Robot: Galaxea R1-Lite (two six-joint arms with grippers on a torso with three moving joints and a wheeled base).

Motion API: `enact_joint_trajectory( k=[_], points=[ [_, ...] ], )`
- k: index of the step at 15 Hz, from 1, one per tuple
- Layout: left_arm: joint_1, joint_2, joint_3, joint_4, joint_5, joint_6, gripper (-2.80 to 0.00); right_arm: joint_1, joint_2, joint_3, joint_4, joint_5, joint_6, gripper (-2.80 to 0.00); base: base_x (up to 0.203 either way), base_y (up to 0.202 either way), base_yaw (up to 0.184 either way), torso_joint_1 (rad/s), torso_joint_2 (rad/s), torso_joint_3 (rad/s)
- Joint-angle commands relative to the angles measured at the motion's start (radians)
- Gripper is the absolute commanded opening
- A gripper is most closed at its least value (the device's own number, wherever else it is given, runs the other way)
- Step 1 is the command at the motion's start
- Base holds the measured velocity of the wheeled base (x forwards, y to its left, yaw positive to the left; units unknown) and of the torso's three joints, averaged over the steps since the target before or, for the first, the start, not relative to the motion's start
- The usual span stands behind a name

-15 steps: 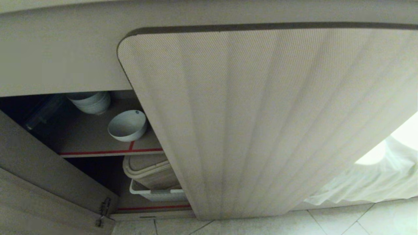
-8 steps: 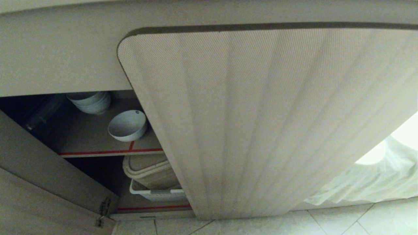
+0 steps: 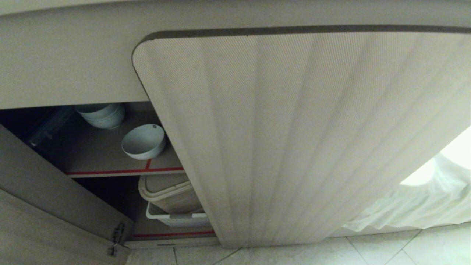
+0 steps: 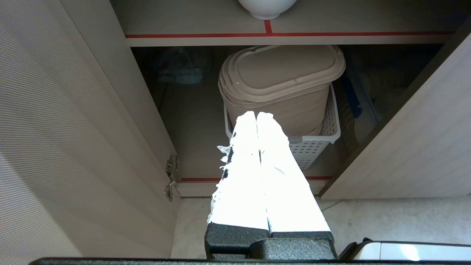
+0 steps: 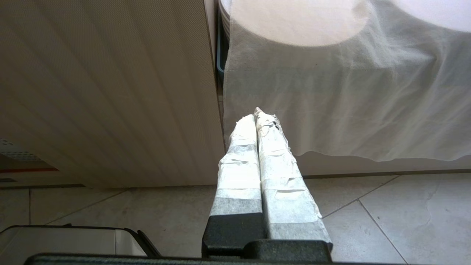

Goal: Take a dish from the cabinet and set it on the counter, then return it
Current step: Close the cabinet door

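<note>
Pale glossy floor tiles [image 3: 368,250] with thin dark joints fill the head view from 5 to 6 o'clock, and a thin white cloth [image 3: 415,206], brightly lit at its top, hangs in folds at 4 o'clock.

Left gripper [image 4: 256,115] and right gripper [image 5: 257,116] both hang low, the 2 taped fingers pressed together, holding nothing.

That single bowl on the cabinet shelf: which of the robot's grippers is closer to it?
Left. The left gripper, shut, points into the open cabinet below the bowl. The right gripper, shut, faces the open door and a cloth, bowl out of sight.
</note>
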State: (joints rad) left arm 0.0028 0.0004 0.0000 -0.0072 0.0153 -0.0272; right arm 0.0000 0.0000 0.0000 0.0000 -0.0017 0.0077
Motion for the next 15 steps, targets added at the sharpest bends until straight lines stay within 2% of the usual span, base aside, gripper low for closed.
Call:
enact_joint_trajectory(
  k=[1,11,15],
  points=[
    [0.0,0.0,0.0,0.0,0.0,0.0,-2.8,0.001,0.0,0.0,0.0,0.0,0.0,-2.8,0.0,0.0,0.0,0.0,0.0,0.0],
    [0.0,0.0,0.0,-0.002,0.003,-0.008,-2.8,0.0,0.0,0.0,0.0,0.0,0.0,-2.8,0.0,0.0,0.0,0.0,0.0,0.0],
    [0.0,0.0,0.0,-0.002,0.003,-0.008,-2.8,0.0,0.0,0.0,0.0,0.0,0.0,-2.8,-0.165,0.0,0.0,0.002,0.0,0.003]
  ],
)
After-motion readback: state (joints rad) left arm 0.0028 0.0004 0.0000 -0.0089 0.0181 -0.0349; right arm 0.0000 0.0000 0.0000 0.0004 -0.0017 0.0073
